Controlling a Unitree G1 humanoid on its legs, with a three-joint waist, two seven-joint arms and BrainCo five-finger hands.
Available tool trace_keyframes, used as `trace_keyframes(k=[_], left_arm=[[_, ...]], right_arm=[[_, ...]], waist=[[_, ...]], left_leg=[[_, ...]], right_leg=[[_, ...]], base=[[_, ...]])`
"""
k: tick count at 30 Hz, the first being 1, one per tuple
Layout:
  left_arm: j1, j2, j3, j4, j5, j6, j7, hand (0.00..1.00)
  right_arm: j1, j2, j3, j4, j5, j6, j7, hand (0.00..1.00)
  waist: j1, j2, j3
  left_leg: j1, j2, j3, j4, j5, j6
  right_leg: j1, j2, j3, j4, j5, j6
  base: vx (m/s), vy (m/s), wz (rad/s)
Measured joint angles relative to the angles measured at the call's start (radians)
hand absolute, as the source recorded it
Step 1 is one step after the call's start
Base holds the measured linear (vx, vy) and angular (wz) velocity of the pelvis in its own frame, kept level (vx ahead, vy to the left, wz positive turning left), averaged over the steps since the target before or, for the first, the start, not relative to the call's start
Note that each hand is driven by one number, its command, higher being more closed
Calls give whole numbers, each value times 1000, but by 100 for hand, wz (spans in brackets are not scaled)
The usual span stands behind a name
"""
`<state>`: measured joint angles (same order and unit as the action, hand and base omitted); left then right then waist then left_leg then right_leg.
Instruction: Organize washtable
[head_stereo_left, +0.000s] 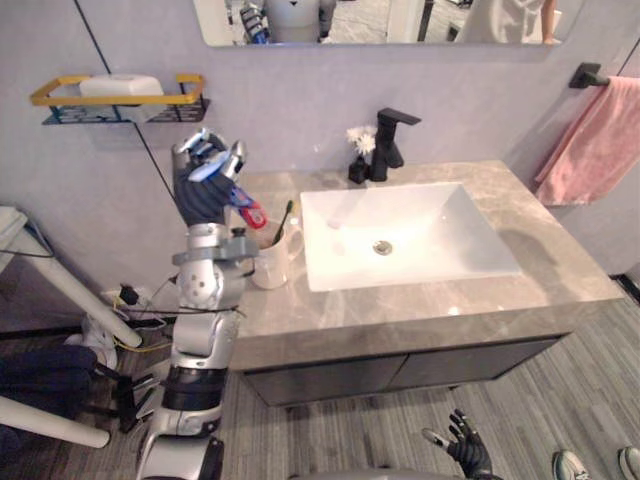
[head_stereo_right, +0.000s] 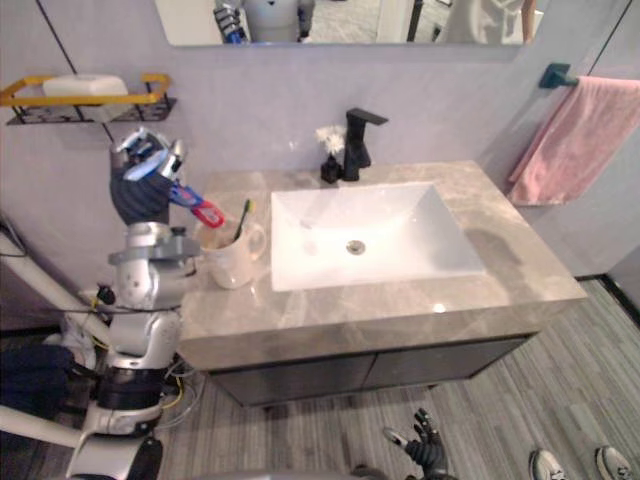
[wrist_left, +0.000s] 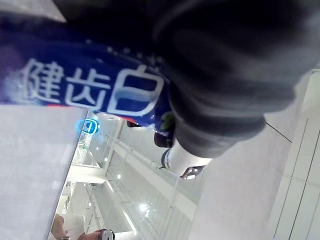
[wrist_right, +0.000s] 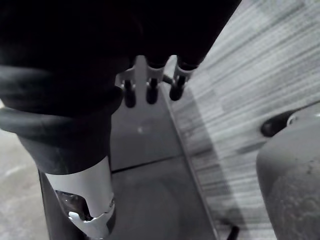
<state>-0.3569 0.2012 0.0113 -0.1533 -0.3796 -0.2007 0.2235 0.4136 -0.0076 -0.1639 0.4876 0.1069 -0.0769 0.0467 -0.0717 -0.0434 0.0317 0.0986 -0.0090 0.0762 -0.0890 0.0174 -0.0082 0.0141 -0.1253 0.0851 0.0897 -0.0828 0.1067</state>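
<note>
My left hand (head_stereo_left: 203, 180) is raised over the left end of the grey marble washtable (head_stereo_left: 520, 290), shut on a blue toothpaste tube (head_stereo_left: 240, 200) whose red cap end points down to the right. The tube's blue side with white print shows across the upper left of the left wrist view (wrist_left: 75, 85). Just below the cap stands a white mug (head_stereo_left: 272, 262) with a green-tipped toothbrush (head_stereo_left: 284, 222) leaning in it. My right hand (head_stereo_left: 462, 447) hangs low near the floor in front of the cabinet, its fingers (wrist_right: 150, 91) relaxed and holding nothing.
A white basin (head_stereo_left: 400, 240) takes up the countertop's middle, with a black tap (head_stereo_left: 388, 143) and a small black vase of white flowers (head_stereo_left: 359, 152) behind it. A yellow-railed shelf (head_stereo_left: 120, 97) holds a white block. A pink towel (head_stereo_left: 598, 145) hangs right. A person's shoes (head_stereo_left: 572, 465) show at the lower right.
</note>
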Motion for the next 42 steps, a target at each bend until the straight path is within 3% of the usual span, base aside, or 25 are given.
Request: trace_keyframes(k=[14, 15, 33, 42], left_arm=[[14, -20, 0, 87, 10, 22, -4, 100], [28, -28, 0, 87, 12, 22, -5, 0], [58, -52, -4, 115, 28, 30, -6, 0], [90, -38, -1, -138, 88, 12, -5, 0]], right_arm=[[-17, 0, 4, 48, 5, -3, 0, 0], [-18, 0, 4, 48, 5, -3, 0, 0], [-43, -1, 3, 115, 5, -4, 1, 0], [-45, -1, -3, 117, 5, -4, 9, 0]], waist=[[0, -2, 15], [0, -2, 15], [3, 0, 14], [8, 12, 13]], left_leg=[[3, -2, -6, -2, -1, -1], [3, -2, -6, -2, -1, -1], [8, -2, -8, -2, -1, 0], [16, -2, -18, -1, -1, -1]], right_leg=[[-2, -1, -2, 15, -13, 0], [-2, -1, -2, 14, -13, 0], [4, -1, -2, 14, -13, 0], [18, -2, -8, 12, -13, 0]], base=[[1, -5, 2], [0, 0, 0], [0, 0, 0], [0, 0, 2]])
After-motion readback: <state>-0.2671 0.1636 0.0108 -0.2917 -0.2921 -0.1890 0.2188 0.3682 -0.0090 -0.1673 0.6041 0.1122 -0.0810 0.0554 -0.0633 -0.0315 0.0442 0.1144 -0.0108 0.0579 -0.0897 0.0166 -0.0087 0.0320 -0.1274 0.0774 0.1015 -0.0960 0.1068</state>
